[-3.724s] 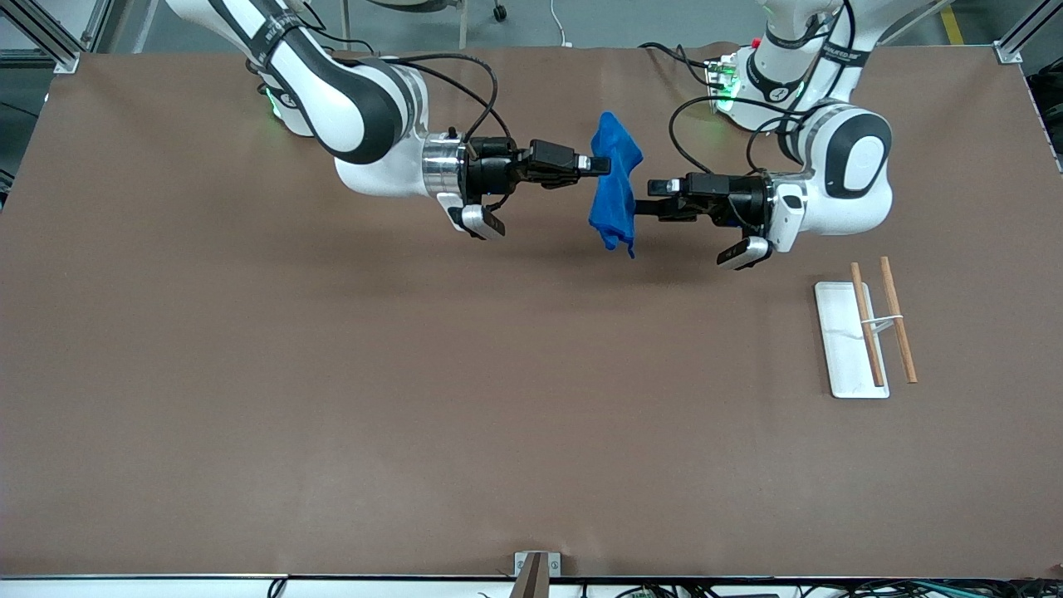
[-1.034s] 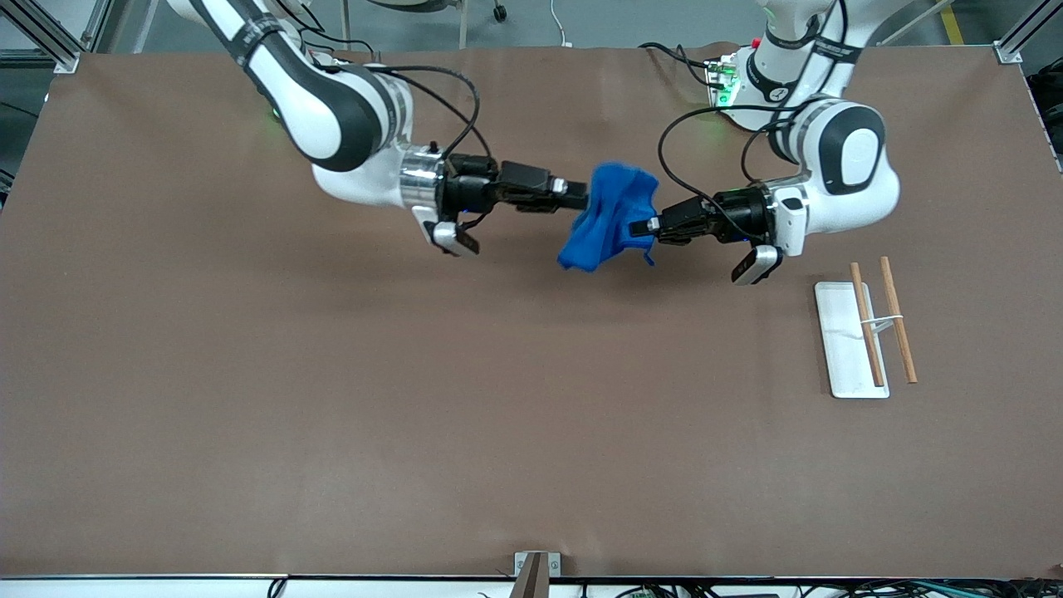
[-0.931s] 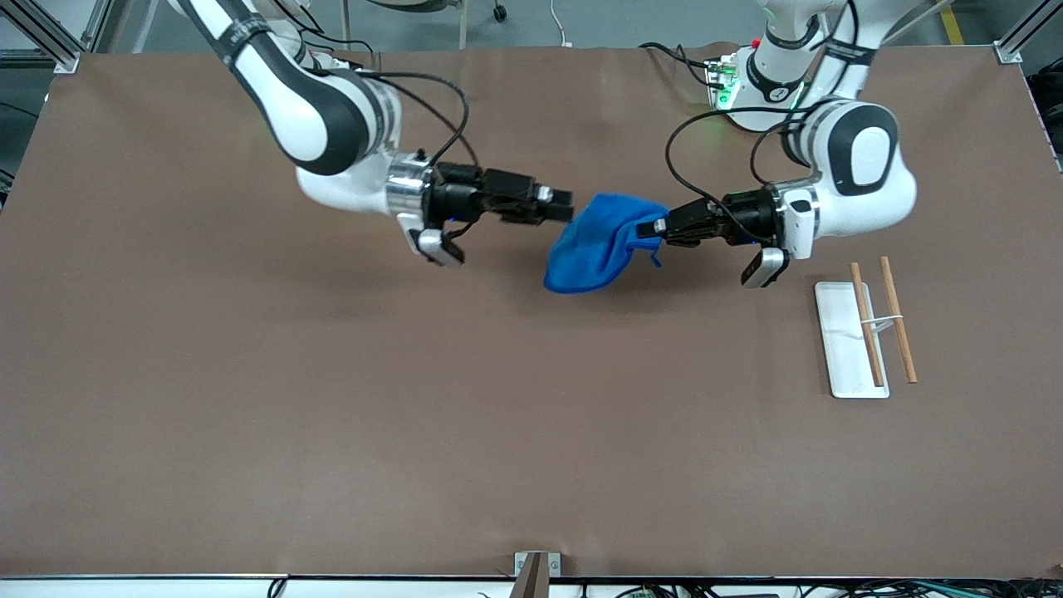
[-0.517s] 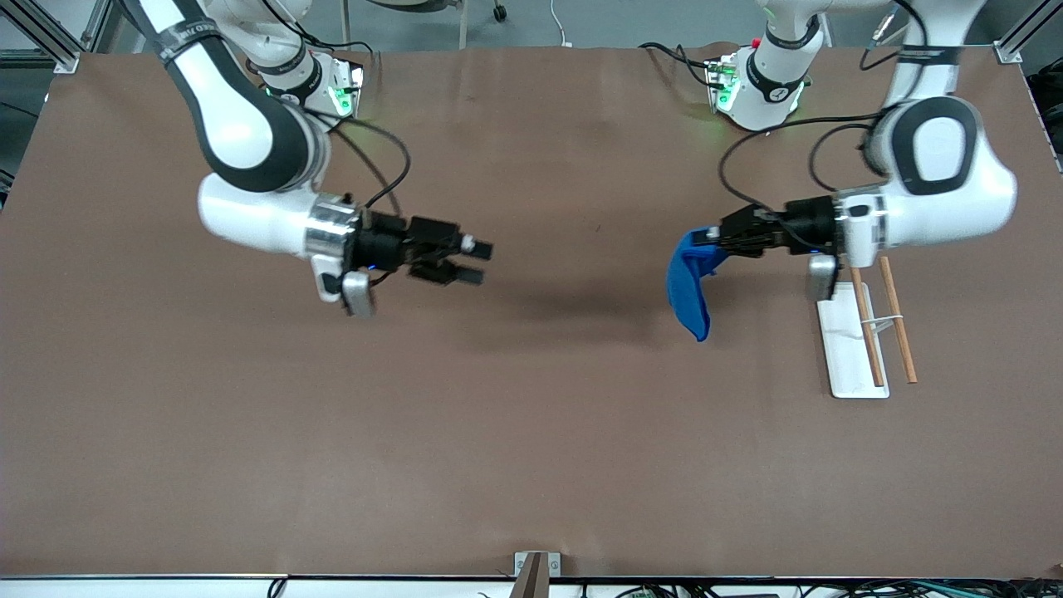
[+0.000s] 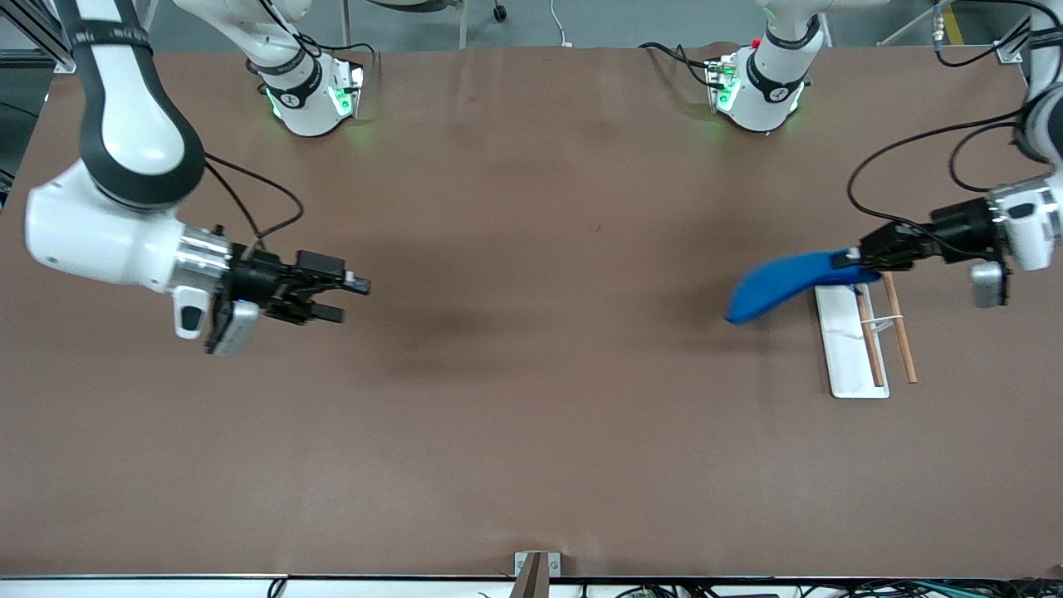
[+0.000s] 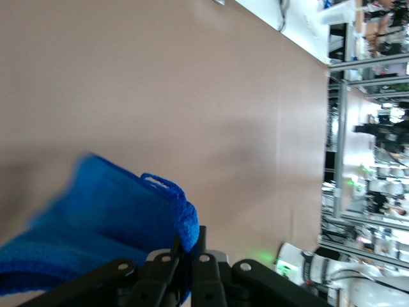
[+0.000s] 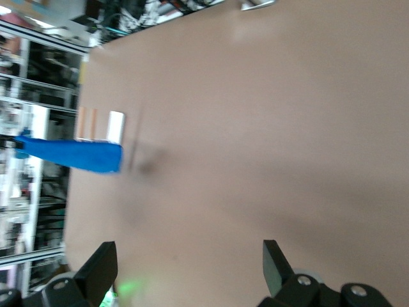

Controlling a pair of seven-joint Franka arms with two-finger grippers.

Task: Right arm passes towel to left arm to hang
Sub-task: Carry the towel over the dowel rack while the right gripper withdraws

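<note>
The blue towel [image 5: 781, 281] hangs in the air from my left gripper [image 5: 854, 258], which is shut on one of its corners. The cloth streams out sideways toward the table's middle. In the left wrist view the towel [image 6: 96, 217] is pinched between the closed fingers of the left gripper [image 6: 190, 238]. The left gripper is over the end of the rack [image 5: 840, 349] that lies toward the arms' bases. My right gripper [image 5: 349, 299] is open and empty, over the right arm's end of the table. The right wrist view shows its gripper [image 7: 188, 268] spread wide and the towel [image 7: 70, 155] in the distance.
The rack is a white flat base with two wooden rods [image 5: 899, 332] lying along it, joined by a thin white wire, near the left arm's end. It also shows small in the right wrist view [image 7: 96, 125]. Brown table surface [image 5: 531, 399] all around.
My right gripper let go of the towel, opened and drew back to its own end of the table. My left gripper carried the towel away to the rack.
</note>
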